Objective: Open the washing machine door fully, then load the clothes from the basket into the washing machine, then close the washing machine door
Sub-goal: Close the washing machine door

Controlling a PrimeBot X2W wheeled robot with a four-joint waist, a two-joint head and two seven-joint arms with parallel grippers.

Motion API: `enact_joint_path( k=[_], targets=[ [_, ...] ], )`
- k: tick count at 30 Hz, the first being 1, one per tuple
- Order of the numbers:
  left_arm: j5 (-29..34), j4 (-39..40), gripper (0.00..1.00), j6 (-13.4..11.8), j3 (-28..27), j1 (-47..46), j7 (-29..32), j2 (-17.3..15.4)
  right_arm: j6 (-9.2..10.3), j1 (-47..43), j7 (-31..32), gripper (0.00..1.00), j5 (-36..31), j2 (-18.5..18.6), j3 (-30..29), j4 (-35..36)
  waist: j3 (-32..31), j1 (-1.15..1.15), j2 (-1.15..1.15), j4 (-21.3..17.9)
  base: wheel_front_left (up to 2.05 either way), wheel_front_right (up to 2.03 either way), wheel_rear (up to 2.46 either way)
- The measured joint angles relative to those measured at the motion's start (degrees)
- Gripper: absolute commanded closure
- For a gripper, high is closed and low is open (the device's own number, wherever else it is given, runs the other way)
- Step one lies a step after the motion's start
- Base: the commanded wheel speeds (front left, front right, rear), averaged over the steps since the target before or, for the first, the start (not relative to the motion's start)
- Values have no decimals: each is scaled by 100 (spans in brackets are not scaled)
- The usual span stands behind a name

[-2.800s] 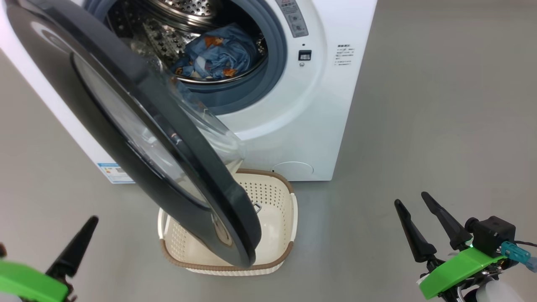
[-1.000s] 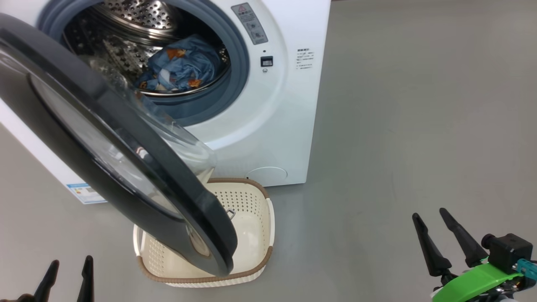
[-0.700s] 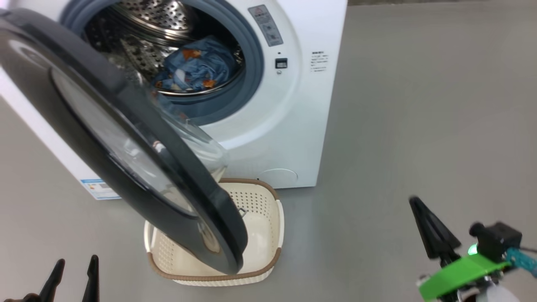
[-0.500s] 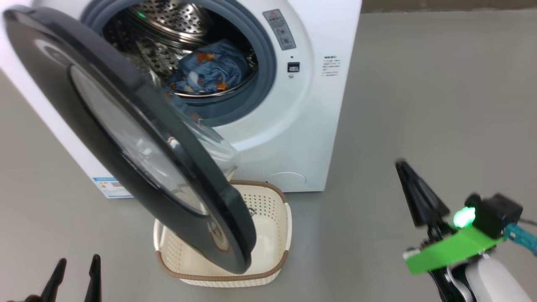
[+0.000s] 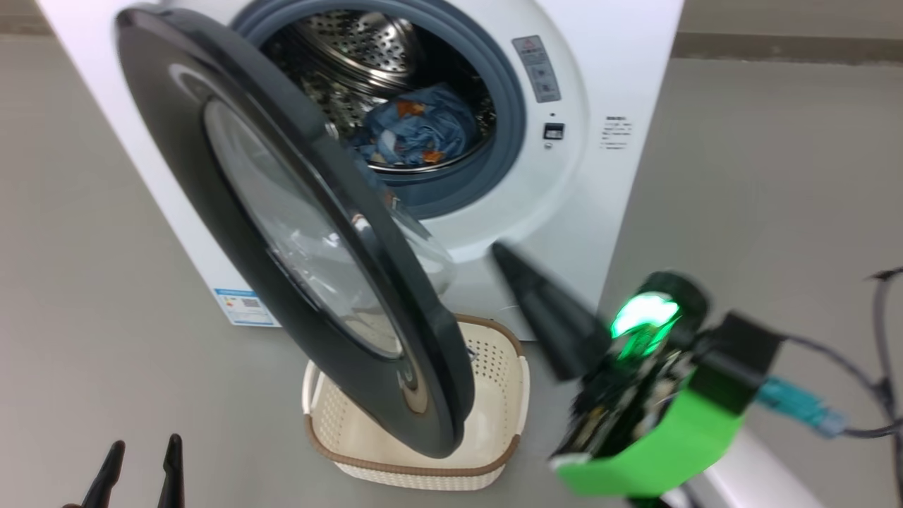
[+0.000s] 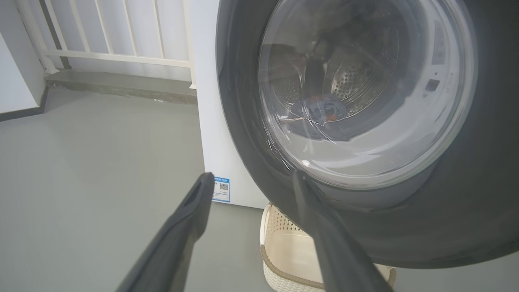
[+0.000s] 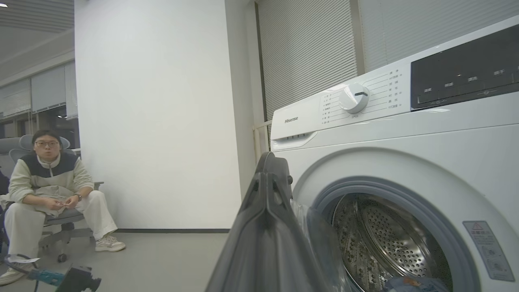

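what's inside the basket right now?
The right part of the basket shows bare cream bottom with nothing lying on it. The open washing machine door hangs over its left part, so that area can't be checked.

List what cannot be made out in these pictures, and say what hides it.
1. Head view: the door covers part of the basket, so what lies under it is hidden.
2. Head view: the right gripper is blurred; it shows as one dark wedge.
3. Head view: the label text on the washing machine is too small to read.
4. Right wrist view: the clothes are cut off by the bottom edge.
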State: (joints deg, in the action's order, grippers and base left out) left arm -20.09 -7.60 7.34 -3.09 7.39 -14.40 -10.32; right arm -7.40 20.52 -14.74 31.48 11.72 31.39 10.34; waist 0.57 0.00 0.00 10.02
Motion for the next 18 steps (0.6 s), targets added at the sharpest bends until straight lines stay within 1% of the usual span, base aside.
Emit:
enact_joint_path(
  k=[5,10,13,18],
  targets=[
    [13,5,0,0,-5,87,0,8,0,80,0,100,135,43,822,-132,-40,0,0,168,0,0,0],
    [13,5,0,0,-32,87,0,36,0,147,1,100,343,155,1606,-625,17,0,0,253,0,0,0],
    [12,4,0,0,-34,85,0,51,0,229,1,100,474,237,1982,-971,77,0,0,271,0,0,0],
    [12,0,0,0,-31,74,0,92,0,303,1,100,602,311,2313,-1486,182,0,0,292,0,0,0]
  ],
)
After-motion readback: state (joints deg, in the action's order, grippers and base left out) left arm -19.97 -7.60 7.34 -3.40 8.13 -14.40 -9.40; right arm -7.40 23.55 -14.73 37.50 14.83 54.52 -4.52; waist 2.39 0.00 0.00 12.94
